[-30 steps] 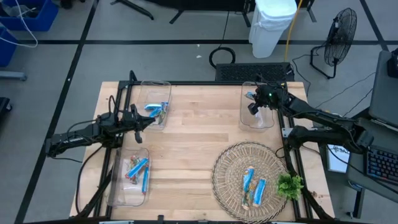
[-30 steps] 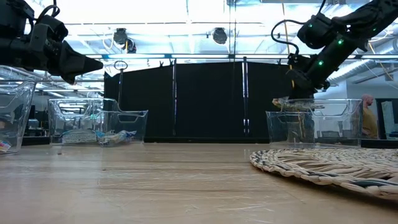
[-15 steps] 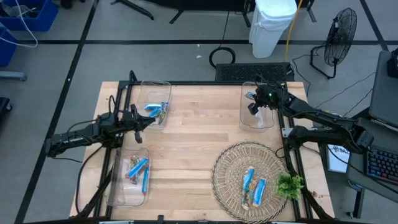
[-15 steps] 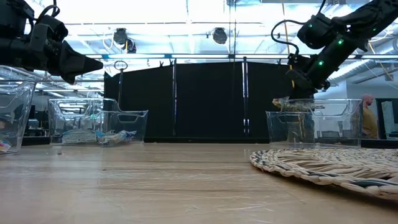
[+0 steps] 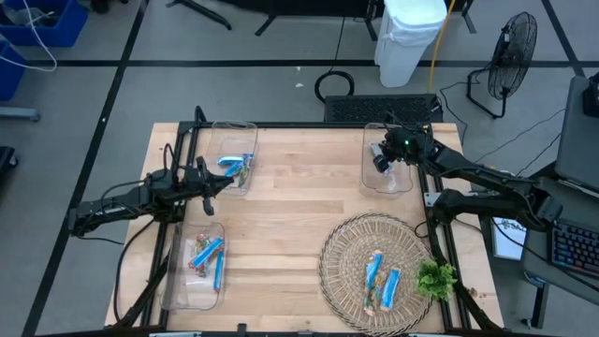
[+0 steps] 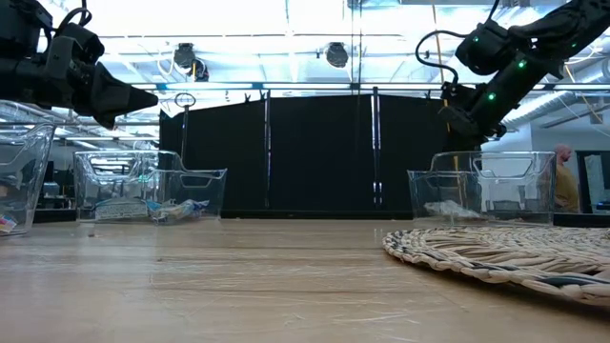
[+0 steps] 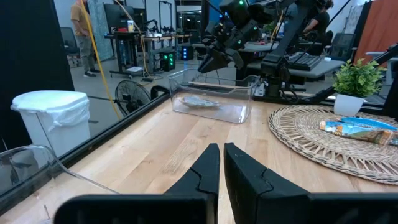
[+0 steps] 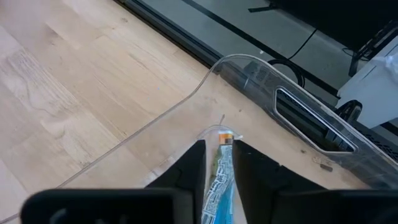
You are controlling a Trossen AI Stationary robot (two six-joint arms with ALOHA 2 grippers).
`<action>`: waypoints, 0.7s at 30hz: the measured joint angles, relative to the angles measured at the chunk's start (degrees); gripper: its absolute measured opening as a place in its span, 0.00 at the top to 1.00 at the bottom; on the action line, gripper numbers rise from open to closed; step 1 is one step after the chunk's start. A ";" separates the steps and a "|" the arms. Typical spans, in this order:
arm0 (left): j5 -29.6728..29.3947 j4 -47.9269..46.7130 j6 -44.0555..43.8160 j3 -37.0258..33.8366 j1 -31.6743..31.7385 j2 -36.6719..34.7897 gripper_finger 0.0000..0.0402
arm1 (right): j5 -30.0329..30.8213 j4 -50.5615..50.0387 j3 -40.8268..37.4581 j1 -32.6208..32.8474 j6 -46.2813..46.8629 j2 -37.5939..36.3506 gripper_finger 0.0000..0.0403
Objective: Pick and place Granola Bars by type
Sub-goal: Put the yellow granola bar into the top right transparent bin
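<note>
Low view: right gripper hangs over the far-right clear bin, fingers parted and empty, released bar lying on the bin floor, so the drop looks done; next it should lift clear and fetch one from the wicker mat.

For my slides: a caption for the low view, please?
Right gripper hovers above a clear bin holding one granola bar.
</note>
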 joint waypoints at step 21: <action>0.00 -0.02 -0.01 0.00 -0.02 0.01 0.92 | -44.14 17.98 0.07 38.53 9.27 -8.06 0.81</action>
